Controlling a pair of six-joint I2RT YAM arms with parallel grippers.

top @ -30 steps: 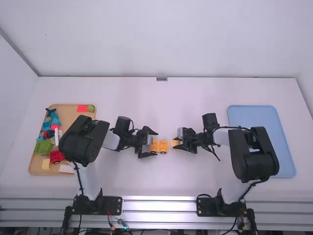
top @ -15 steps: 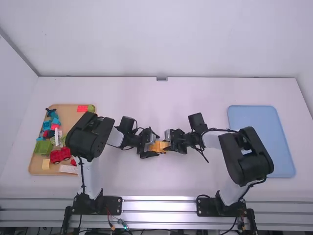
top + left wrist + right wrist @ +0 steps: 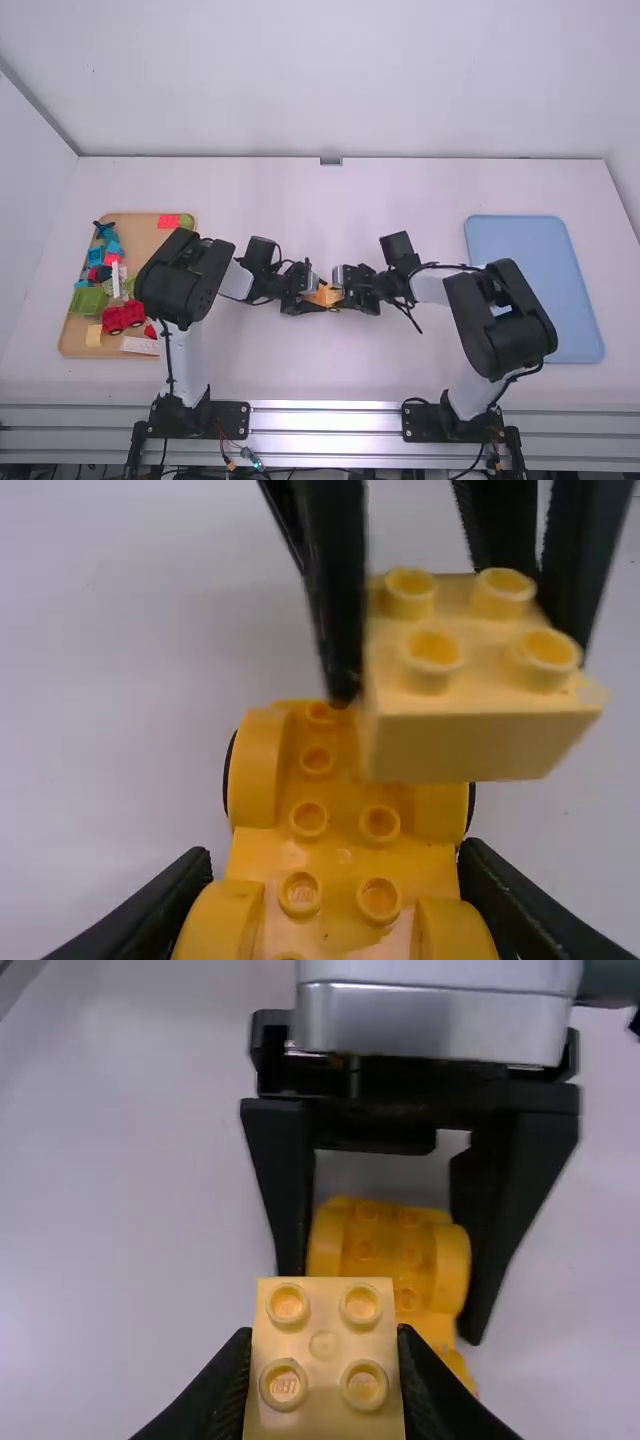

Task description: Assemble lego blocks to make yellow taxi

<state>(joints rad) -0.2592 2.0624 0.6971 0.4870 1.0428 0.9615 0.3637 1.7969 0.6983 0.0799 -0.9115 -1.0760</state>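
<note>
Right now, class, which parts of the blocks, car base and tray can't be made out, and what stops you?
High view: whether the pale yellow, four-studded plastic block touches the orange-yellow wheeled base; the black left gripper and right gripper crowd them.
Left wrist view: base studs behind the block; the base's near end, cut off by the bottom edge.
Right wrist view: the block's near end, likewise cut off.
High view: part of the flat tan tray, behind the left arm.

The car base point(image 3: 345, 825) looks of smooth plastic, slightly glossy; the pale block point(image 3: 323, 1380) near it is also smooth plastic. To the right of the car base, the blue tray point(image 3: 530, 230) appears smooth and matt. On its near side, the rail point(image 3: 325, 420) has shiny metal surface.
</note>
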